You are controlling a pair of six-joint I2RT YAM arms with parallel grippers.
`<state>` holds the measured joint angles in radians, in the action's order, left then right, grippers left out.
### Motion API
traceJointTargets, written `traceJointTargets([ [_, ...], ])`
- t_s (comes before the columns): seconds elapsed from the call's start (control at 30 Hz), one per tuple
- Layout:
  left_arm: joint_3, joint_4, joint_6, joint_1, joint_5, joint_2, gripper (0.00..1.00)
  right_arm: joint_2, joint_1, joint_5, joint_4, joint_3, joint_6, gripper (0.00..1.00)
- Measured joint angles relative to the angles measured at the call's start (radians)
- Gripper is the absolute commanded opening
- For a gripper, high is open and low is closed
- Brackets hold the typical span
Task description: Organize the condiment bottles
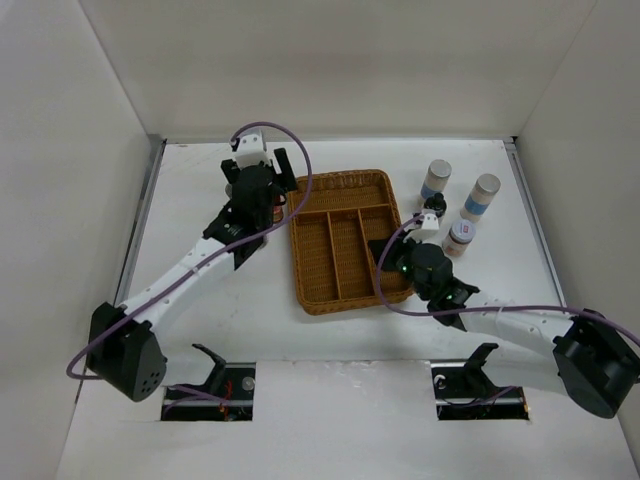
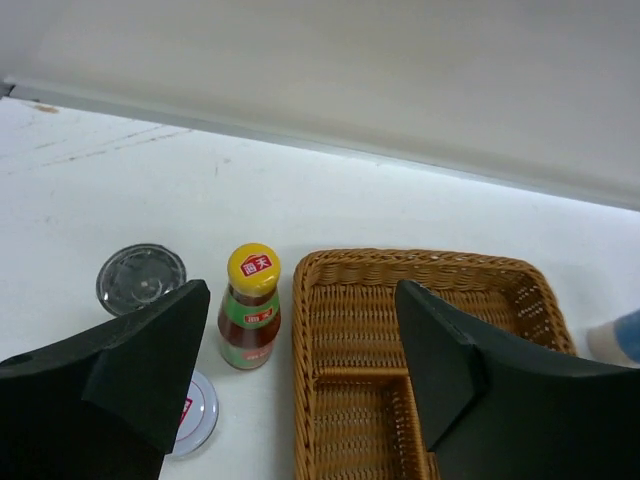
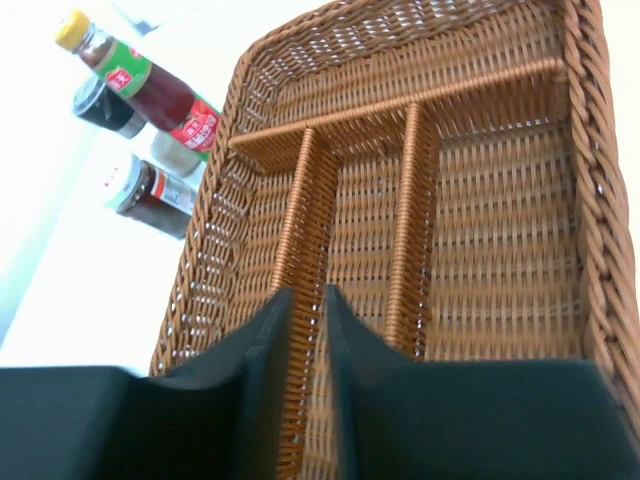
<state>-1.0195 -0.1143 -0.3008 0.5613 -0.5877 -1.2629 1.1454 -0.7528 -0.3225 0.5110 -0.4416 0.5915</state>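
Yellow-capped bottle (image 2: 251, 305) stands just left of tray (image 2: 330, 300), ahead between wide-spread left fingers (image 2: 150, 360), which half-hide a white lid (image 2: 200, 410). Right fingers (image 3: 270, 370) near-closed, empty.

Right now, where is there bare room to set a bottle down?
Compartments of the wicker tray look empty. Bare table lies in front of the tray's near rim. Crowded: left of the tray around the yellow-capped bottle, and right of it by the blue-banded cylinders.
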Motion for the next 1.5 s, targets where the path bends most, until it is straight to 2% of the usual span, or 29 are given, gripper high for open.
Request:
traceJointTargets([
  [0.07,-0.021,0.010,0.001,-0.026,0.002,-0.052,0.80,0.000,0.007,0.023,0.003,0.000,0.002,0.21],
  [0.27,-0.069,0.044,0.003,-0.079,0.008,-0.205,0.79,0.000,0.013,0.072,0.024,0.000,0.000,0.47],
  [0.43,-0.098,0.058,0.003,-0.106,0.023,-0.285,0.73,0.002,0.014,0.096,0.037,0.000,-0.004,0.51],
  [0.57,-0.122,0.056,0.003,-0.117,0.039,-0.327,0.68,0.002,0.014,0.103,0.042,0.000,-0.005,0.52],
  [0.7,-0.134,0.047,0.004,-0.125,0.043,-0.359,0.58,0.007,0.014,0.109,0.043,0.000,-0.005,0.53],
  [0.87,-0.142,0.042,0.014,-0.131,0.043,-0.385,0.29,0.007,0.022,0.114,0.043,0.000,-0.005,0.53],
  [0.97,-0.142,0.043,0.017,-0.135,0.045,-0.385,0.21,0.007,0.027,0.114,0.044,0.001,-0.008,0.53],
  [1.33,-0.153,0.043,0.093,-0.095,0.014,-0.323,0.18,0.009,0.039,0.114,0.045,0.013,-0.008,0.53],
  [1.5,-0.237,0.031,0.131,-0.035,0.008,-0.283,0.18,0.009,0.051,0.114,0.046,0.014,-0.007,0.54],
])
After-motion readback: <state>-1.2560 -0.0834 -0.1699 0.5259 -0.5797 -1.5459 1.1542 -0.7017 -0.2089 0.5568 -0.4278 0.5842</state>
